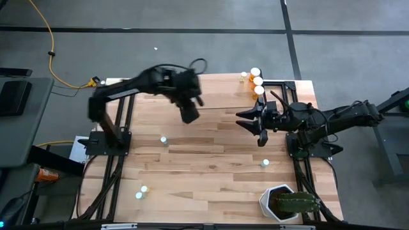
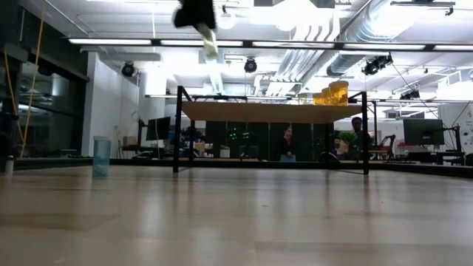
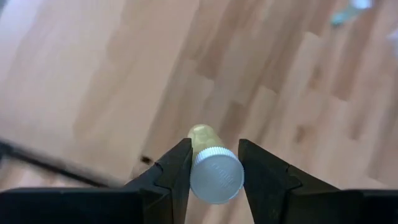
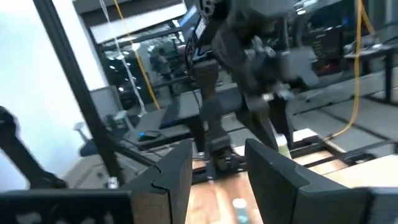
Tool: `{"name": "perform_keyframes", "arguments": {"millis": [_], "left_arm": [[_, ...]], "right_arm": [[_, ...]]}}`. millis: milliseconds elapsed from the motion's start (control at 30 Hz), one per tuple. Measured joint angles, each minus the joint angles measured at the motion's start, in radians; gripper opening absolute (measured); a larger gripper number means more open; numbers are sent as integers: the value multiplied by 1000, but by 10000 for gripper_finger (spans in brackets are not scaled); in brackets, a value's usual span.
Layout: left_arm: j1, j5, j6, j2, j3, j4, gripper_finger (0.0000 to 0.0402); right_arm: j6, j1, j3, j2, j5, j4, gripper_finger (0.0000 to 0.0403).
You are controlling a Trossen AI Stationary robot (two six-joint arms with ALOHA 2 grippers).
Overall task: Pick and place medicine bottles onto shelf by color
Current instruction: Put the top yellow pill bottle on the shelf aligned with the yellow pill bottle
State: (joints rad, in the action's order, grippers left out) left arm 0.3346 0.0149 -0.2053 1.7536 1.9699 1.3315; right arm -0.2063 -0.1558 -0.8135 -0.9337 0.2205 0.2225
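The left gripper (image 3: 214, 171) is mid-carry, its fingers clamped on a pale yellow-green translucent bottle with a ribbed white cap (image 3: 216, 176), high above the striped wooden table (image 1: 211, 160). Next it likely needs lowering onto the light-wood shelf (image 2: 273, 111), apart from the orange bottles (image 1: 257, 81). The right gripper (image 1: 259, 121) waits, fingers apart and empty.

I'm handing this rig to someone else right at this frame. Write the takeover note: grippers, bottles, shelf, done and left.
Left gripper: shut on a pale yellowish bottle, carried high over the table's far-middle part.
Right gripper: waiting open and empty over the table's right side.
Shelf: at the table's far edge; three orange bottles stand at its right end.
Done: the orange group is placed.
Left: set down the held bottle, then collect four pale bottles standing on the table: centre-left, right, and two at the near left.
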Motion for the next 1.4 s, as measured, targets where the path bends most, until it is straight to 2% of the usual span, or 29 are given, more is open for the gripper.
{"name": "perform_keyframes", "arguments": {"millis": [233,500,1167,1400], "left_arm": [[50,42,116,231,162,-83,115],[100,49,189,375,302,-96,115],[124,49,218,393,302,-71,115],[124,49,218,393,302,-71,138]], "right_arm": [[32,0,0,-2,149,-18,138],[31,0,0,-2,203,-34,138],[24,0,0,-2,220,-47,138],[24,0,0,-2,220,-47,138]]}}
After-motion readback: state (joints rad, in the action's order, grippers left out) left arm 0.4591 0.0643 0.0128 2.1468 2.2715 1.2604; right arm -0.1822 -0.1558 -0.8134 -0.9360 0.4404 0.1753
